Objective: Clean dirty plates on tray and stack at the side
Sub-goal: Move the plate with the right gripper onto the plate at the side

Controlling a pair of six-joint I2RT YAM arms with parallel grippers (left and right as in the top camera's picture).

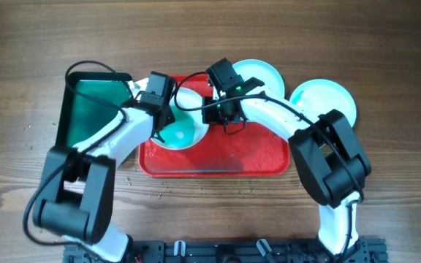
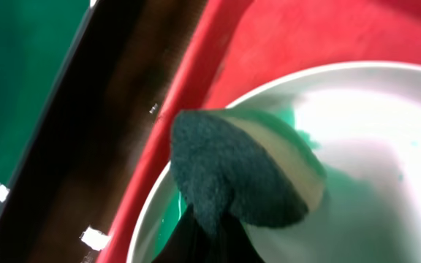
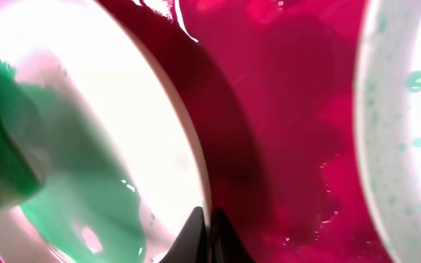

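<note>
The smeared plate point(image 1: 183, 133) lies at the left end of the red tray point(image 1: 232, 164), where my left gripper point(image 2: 207, 237) pinches a sponge point(image 2: 232, 175) against it and my right gripper point(image 3: 209, 234) nips its rim, with a second plate point(image 1: 263, 73) at the tray's far edge and a third plate point(image 1: 326, 98) on the table point(image 1: 400, 183) beside it.

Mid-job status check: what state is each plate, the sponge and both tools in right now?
Left plate: on tray, teal-smeared, under the sponge.
Far plate: at tray's far right corner, untouched.
Right plate: on table, off the tray.
Sponge: gripped, pressed on left plate.
Left tool: shut on sponge.
Right tool: shut on left plate's rim.
</note>
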